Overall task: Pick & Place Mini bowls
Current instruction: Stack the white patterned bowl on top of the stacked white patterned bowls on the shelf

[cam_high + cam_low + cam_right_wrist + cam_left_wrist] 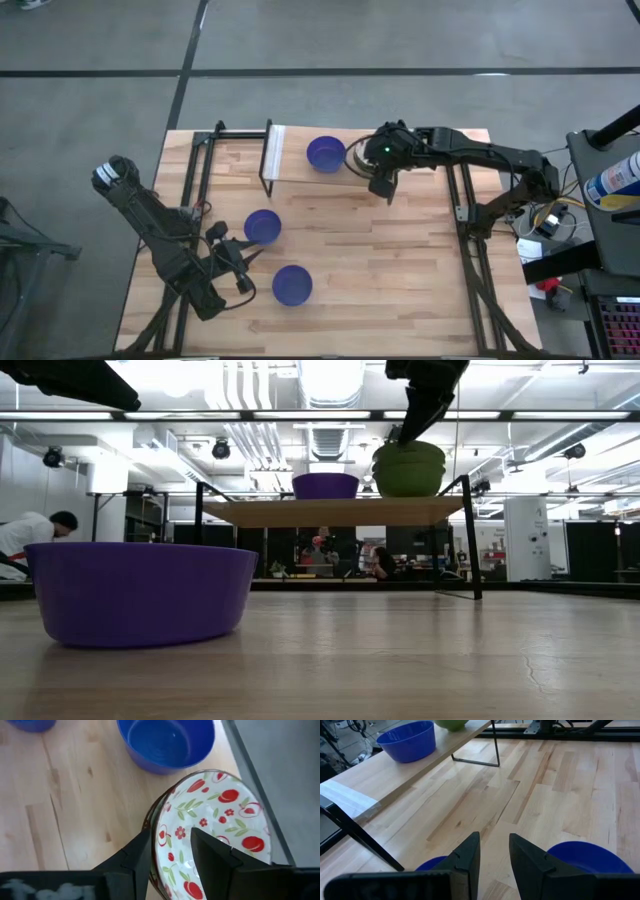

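A white mini bowl with red fruit and green leaves (215,815) tops a nested stack (358,160) on the raised wooden shelf (295,170) at the table's far side. A blue mini bowl (325,153) stands beside it on the shelf. My right gripper (171,850) is open over the stack. One finger hangs inside the top bowl's near rim and one outside it. Two more blue mini bowls (263,226) (292,285) rest on the tabletop. My left gripper (243,268) stands open between them, holding nothing.
The shelf stands on thin black metal legs (496,750), with a white taped patch (275,150) at its left end. Black frame rails (195,190) run along both table sides. Bare wood lies between the shelf and the two lower bowls.
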Action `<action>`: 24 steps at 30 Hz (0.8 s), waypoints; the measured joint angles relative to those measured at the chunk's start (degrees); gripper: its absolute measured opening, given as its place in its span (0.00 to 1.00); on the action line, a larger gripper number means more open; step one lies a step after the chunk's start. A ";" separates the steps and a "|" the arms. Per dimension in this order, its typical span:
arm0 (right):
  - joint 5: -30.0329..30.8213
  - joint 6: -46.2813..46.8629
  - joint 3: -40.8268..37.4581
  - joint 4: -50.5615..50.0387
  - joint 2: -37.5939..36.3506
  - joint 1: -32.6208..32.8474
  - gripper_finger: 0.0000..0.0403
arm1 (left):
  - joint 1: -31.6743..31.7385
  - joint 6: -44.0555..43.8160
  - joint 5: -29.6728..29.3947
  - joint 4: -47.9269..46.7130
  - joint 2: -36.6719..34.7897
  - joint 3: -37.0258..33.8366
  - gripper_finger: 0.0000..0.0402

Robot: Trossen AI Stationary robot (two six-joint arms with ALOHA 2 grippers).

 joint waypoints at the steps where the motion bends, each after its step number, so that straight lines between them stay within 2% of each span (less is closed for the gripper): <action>1: 0.02 -0.14 0.00 0.17 -0.24 0.12 0.34 | -0.01 0.08 0.00 0.01 0.00 0.00 0.25; 7: 0.00 -2.55 0.00 3.58 -0.45 0.88 0.31 | -0.02 0.27 -0.29 0.01 0.00 -0.22 0.25; 24: -0.46 -2.27 -0.67 3.56 -0.08 1.01 0.15 | -0.02 -0.30 0.04 1.45 0.00 -1.88 0.25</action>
